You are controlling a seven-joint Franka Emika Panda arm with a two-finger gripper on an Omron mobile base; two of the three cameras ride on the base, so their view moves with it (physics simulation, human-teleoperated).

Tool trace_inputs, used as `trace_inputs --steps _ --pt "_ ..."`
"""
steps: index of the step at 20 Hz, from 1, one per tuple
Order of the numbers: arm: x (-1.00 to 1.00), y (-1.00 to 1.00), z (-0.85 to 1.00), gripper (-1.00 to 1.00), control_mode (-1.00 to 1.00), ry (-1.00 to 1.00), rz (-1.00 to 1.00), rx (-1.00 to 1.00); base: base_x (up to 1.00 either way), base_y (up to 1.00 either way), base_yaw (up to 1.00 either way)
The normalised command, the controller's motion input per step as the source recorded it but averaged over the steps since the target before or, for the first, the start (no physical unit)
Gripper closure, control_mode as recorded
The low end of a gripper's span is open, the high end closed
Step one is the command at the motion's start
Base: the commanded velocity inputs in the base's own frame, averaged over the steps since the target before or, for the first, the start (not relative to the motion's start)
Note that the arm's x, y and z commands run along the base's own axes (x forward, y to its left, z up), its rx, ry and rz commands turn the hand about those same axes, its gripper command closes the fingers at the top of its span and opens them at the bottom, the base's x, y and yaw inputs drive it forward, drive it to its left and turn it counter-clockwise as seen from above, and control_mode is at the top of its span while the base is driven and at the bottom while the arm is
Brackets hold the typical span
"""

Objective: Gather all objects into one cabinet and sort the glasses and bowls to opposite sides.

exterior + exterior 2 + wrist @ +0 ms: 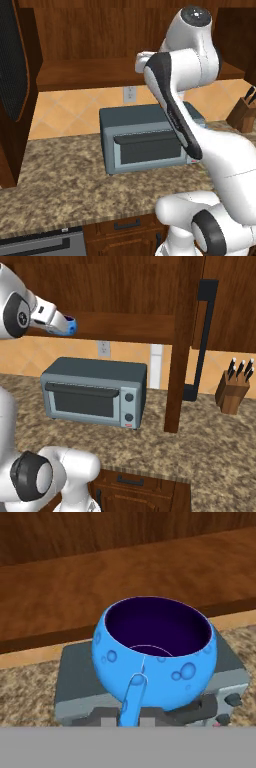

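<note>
The tool (64, 326) is closed on the blue vessel (155, 654), gripping it by its handle. In the hand view the handle runs down from the vessel's near wall to the tool, and the vessel sits upright with its dark inside showing and darker blue bubble marks on its blue skin. The vessel is held in the air above the grey toaster oven (94, 391) and in front of the lower board of the cabinet (125, 323); it touches neither.

In the right base view the vessel shows as a small blue shape at the end of the arm, near the left edge of the cabinet's underside. The cabinet door (182, 341) stands open, edge-on to that camera, with its long black bar handle (202, 341) facing right.

The toaster oven stands on the speckled worktop (210, 446), close to the back wall. A wooden knife block (232, 391) stands toward the right end of the worktop, near the back edge and well apart from the oven. A wall socket (129, 93) sits on the tiled wall behind the oven.
</note>
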Motion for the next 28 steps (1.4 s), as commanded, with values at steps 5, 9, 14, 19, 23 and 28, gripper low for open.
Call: trace_inputs --steps 5,9,14,19,23,28 --pt "-1.00 -0.25 -0.05 1.00 -1.00 0.00 0.30 -0.07 0.00 0.00 0.00" --pt "-1.00 -0.16 0.00 1.00 -1.00 -0.07 0.14 -0.07 0.00 0.00 0.00" --pt "-0.38 -0.01 -0.01 1.00 -1.00 0.01 0.01 0.00 0.00 0.00 0.00" --pt "0.00 0.00 0.00 1.00 -1.00 0.00 0.00 0.00 0.00 0.00 0.00" --pt "0.00 0.00 0.00 1.00 -1.00 0.00 0.00 0.00 0.00 0.00 0.00" --pt "0.00 0.00 0.00 1.00 -1.00 0.00 0.00 0.00 0.00 0.00 0.00"
